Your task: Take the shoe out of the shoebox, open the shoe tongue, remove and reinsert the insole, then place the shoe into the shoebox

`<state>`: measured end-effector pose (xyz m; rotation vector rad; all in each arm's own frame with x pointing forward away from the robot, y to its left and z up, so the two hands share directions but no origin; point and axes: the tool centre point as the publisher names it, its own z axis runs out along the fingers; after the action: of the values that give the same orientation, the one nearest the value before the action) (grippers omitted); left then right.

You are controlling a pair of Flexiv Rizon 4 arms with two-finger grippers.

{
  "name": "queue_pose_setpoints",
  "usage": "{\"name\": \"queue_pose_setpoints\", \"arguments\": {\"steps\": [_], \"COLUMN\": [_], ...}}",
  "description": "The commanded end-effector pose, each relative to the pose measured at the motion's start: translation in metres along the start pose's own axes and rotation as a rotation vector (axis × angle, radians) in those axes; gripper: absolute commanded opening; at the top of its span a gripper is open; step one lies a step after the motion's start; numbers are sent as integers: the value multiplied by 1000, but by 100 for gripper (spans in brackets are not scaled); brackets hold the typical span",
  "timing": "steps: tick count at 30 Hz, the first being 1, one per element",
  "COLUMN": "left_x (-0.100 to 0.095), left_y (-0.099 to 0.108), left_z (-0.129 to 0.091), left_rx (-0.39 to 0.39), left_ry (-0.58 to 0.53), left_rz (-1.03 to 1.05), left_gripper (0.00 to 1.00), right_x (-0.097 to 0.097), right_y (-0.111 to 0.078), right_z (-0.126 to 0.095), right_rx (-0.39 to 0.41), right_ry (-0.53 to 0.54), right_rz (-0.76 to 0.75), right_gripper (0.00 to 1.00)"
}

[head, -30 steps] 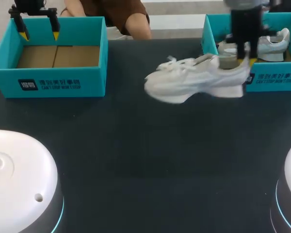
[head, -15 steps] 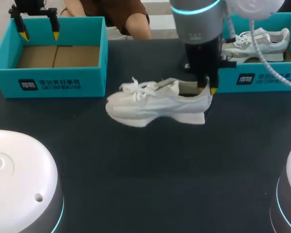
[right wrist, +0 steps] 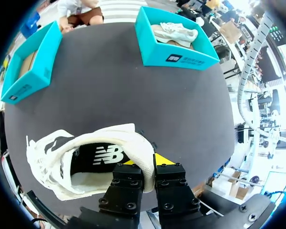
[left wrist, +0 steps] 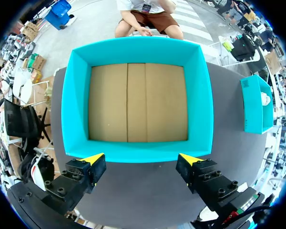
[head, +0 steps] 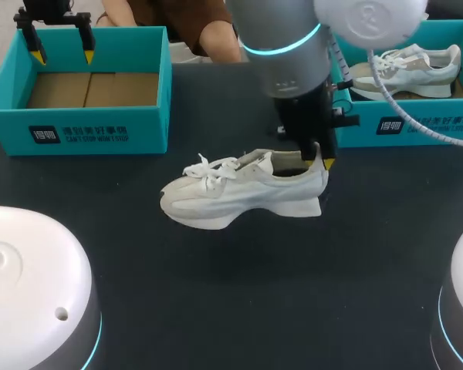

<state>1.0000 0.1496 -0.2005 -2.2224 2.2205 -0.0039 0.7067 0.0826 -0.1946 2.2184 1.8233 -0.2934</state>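
My right gripper (right wrist: 147, 161) is clamped on the heel collar of one white shoe (head: 239, 193), one finger inside the opening and one outside. I hold that shoe over the middle of the dark table (head: 216, 308), toe toward my left side, between two teal boxes. The right box (head: 417, 127) has a second shoe (head: 405, 65) in it. My left gripper (left wrist: 140, 160) hangs over the left box (left wrist: 76, 95), fingers spread wide and gripping nothing. That box shows only its cardboard floor.
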Motion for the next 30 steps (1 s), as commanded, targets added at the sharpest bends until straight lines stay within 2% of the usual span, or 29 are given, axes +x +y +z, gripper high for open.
{"name": "queue_pose_setpoints", "arguments": {"steps": [1,11,18,22,30], "left_x": [0,0,0,0,0], "left_y": [0,0,0,0,0], "left_z": [0,0,0,0,0], "left_rx": [-1,-1,-1,-1,-1], "left_ry": [-1,-1,-1,-1,-1], "left_rz": [0,0,0,0,0], "left_gripper": [100,100,100,100,100], "right_x": [2,2,26,40,51], "right_y": [1,1,4,4,0], "right_z": [-2,-2,23,40,76], "right_rx": [2,2,-59,-75,-39], "right_ry": [-2,-2,77,113,127], "right_rz": [0,0,83,69,25], "right_gripper": [0,0,0,0,0]}}
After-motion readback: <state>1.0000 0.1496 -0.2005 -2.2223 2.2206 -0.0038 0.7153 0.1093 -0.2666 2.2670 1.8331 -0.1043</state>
